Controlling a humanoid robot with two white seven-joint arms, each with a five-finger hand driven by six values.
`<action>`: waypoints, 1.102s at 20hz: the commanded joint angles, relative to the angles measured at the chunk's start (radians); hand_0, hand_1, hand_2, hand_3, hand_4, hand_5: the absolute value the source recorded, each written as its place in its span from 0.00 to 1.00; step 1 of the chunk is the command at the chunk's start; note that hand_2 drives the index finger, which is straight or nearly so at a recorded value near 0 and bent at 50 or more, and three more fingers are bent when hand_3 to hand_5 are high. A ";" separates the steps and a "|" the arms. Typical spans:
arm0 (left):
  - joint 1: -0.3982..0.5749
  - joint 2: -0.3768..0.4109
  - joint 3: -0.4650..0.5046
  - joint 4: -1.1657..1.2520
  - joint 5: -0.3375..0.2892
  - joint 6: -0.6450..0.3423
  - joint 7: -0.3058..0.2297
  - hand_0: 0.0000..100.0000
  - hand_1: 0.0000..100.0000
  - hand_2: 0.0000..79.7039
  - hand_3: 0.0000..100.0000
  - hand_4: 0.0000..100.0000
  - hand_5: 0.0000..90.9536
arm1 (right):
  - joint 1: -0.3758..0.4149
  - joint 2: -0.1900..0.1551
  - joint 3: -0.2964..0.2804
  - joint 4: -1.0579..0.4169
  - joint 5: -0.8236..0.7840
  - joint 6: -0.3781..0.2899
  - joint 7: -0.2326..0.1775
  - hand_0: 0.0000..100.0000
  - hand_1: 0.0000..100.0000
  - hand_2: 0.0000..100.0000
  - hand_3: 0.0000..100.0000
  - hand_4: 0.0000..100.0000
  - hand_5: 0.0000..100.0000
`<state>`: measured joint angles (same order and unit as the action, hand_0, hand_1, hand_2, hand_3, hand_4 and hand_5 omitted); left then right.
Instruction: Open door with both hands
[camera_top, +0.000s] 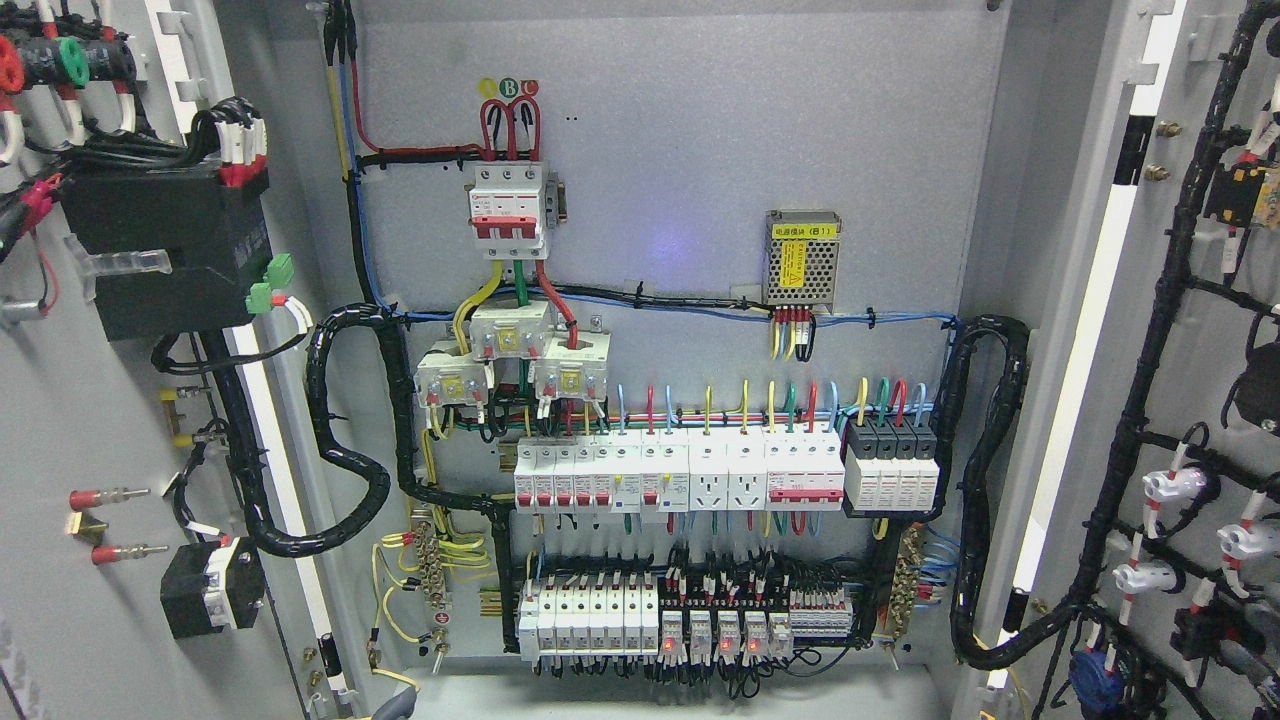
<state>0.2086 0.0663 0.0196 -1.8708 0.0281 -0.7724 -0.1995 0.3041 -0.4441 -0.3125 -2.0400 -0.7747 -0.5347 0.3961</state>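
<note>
From the head camera I see the grey metal cabinet with both doors swung wide: the left door (110, 420) carries a black box and wiring on its inner face, the right door (1180, 400) a black cable loom. Between them stands the grey back panel (700, 160), with rows of white circuit breakers (640, 480). Only the tip of a gripper shows at the bottom edge, so I cannot tell how the fingers stand.

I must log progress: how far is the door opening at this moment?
Not quite done, it seems: the left door and the right door both stand swung wide, their inner wiring facing the camera, and the breaker panel is fully exposed. Nothing is in hand: the gripper tip at the bottom edge holds nothing. Both doors still have a little further to open.
</note>
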 joint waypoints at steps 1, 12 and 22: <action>0.005 0.000 0.080 -0.007 0.018 -0.818 0.000 0.12 0.56 0.00 0.00 0.00 0.00 | 0.012 0.002 -0.019 0.011 -0.037 -0.001 0.000 0.10 0.13 0.00 0.00 0.00 0.00; 0.029 0.038 0.238 0.004 0.125 -0.817 -0.001 0.12 0.56 0.00 0.00 0.00 0.00 | 0.004 -0.002 -0.068 0.112 -0.043 -0.001 0.001 0.10 0.13 0.00 0.00 0.00 0.00; 0.049 0.036 0.310 0.025 0.154 -0.800 -0.003 0.12 0.56 0.00 0.00 0.00 0.00 | -0.008 -0.008 -0.085 0.133 -0.043 -0.004 0.001 0.10 0.13 0.00 0.00 0.00 0.00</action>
<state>0.2464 0.0912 0.2290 -1.8598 0.1582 -0.7725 -0.2011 0.3036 -0.4471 -0.3717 -1.9487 -0.8165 -0.5370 0.3976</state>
